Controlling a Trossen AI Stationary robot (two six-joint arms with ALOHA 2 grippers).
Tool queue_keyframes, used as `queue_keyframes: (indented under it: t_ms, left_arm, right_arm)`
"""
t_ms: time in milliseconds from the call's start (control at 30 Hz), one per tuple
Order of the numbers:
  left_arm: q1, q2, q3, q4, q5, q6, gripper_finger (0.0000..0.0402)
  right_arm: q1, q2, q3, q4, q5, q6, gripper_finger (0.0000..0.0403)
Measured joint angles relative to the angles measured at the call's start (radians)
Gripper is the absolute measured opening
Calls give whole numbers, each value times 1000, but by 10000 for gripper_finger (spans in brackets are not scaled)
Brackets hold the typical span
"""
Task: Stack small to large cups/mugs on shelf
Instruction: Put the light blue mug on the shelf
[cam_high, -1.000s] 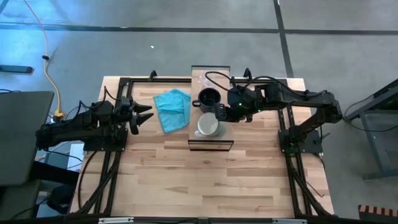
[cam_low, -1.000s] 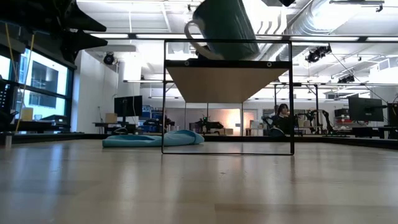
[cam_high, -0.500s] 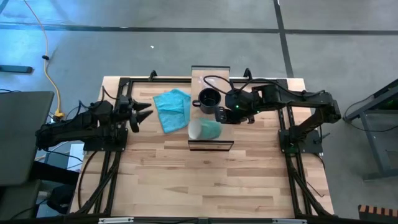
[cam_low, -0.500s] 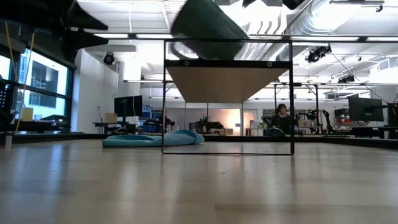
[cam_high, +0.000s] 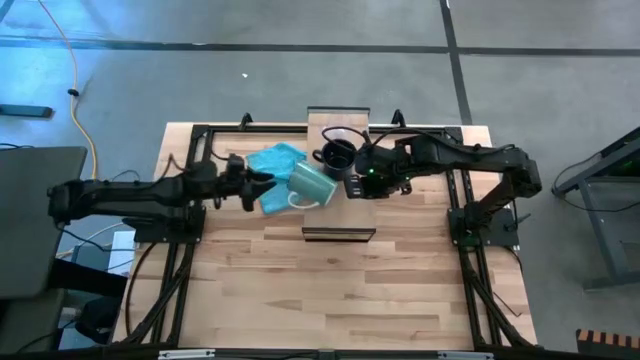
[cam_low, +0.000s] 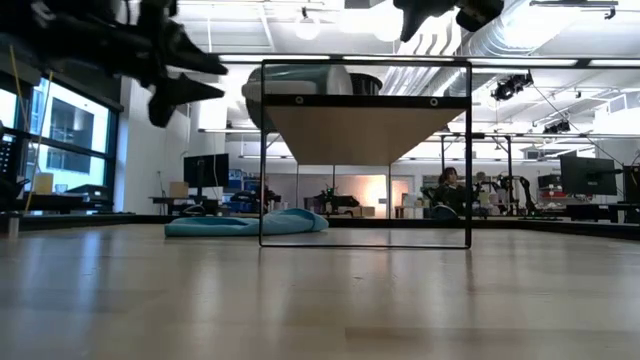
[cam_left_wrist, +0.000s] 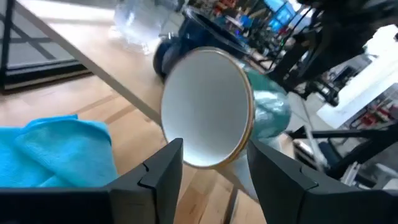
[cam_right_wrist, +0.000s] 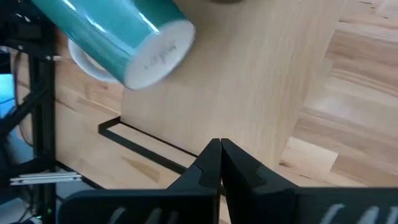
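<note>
Teal mug (cam_high: 312, 184) lying tipped at shelf (cam_high: 340, 232) edge, my left fingers (cam_left_wrist: 163, 168) part open facing its mouth, my right fingers (cam_right_wrist: 214, 163) pressing closed w/ nothing between, over shelf.

— How many vessels on the table? — Three: one teal mug (cam_high: 311, 184), one black mug (cam_high: 337, 157), one clear glass cup (cam_left_wrist: 138, 26).
— And otherwise? — One shelf (cam_high: 340, 232), one cloth (cam_high: 272, 168), two arms.

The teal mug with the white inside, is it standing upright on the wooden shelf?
No, the teal mug lies tipped on its side at the edge of the light-wood shelf.
</note>
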Motion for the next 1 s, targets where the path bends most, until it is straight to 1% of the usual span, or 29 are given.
queue_keyframes:
  t_ms: [100,167,267,367,567,800,1000]
  left_arm:
    - [-1,78,16,35,-1,-2,162]
    - [-1,106,37,54,-14,8,161]
    - [-1,124,65,56,-55,51,161]
    - [0,128,68,54,-73,76,161]
    - [0,178,68,42,-95,69,161]
    - [0,194,68,68,-66,65,161]
    - [0,194,68,90,-17,74,161]
  right_arm:
    - [5,9,0,-1,0,-21,0]
    - [11,11,0,5,1,-24,0]
    - [22,14,0,7,11,-25,0]
    - [26,13,0,9,16,-26,0]
    - [30,13,0,48,35,-37,0]
    - [30,13,0,52,35,-44,0]
    - [43,13,0,111,37,-52,0]
